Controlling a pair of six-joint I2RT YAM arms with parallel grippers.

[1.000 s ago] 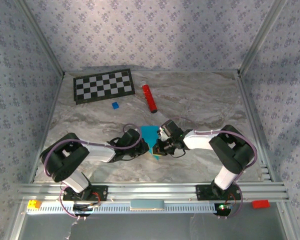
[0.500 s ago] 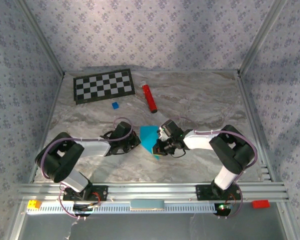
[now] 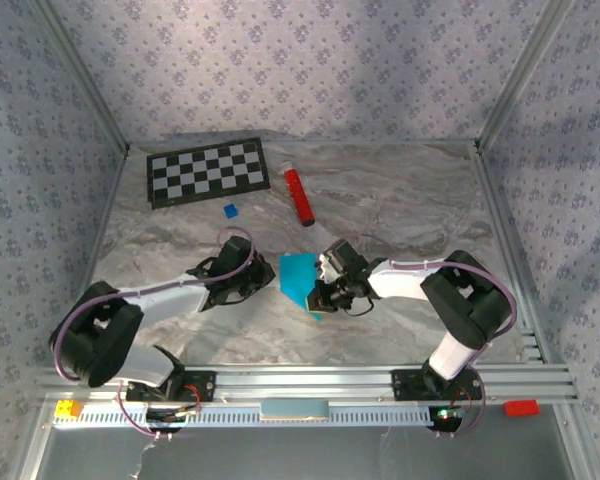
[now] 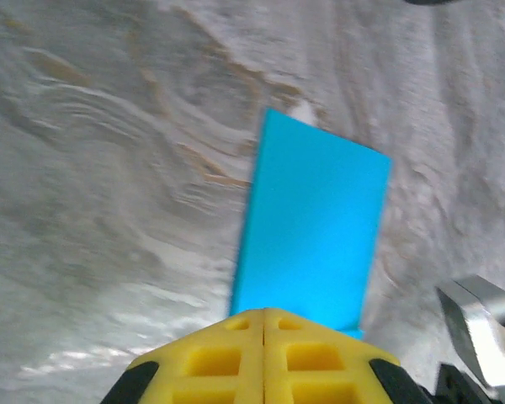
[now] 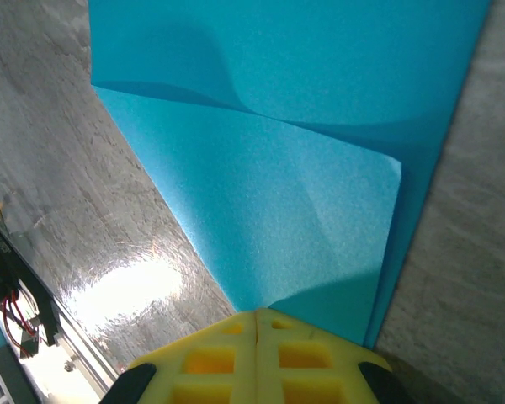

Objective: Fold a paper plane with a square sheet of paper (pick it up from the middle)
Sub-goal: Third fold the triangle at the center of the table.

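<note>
The left pincer is seen closed, its 2 yellow fingers pressed together with nothing between them. Over the last second it has been drawn back leftward from the paper's edge, and in the top view it now lies clear of the sheet. The right pincer is likewise closed, its tips set at the near end of the paper. Whether that end is pinched or merely pressed flat cannot be told. This pincer has been kept in place throughout. The paper lies on the bench between the 2 arms, folded to a rectangle with 1 corner turned over as a diagonal flap. The retreat is judged to mean that 1 fold has been finished and released, with the sheet anchored by the right arm. Several folds are thought to remain before a plane is formed.
</note>
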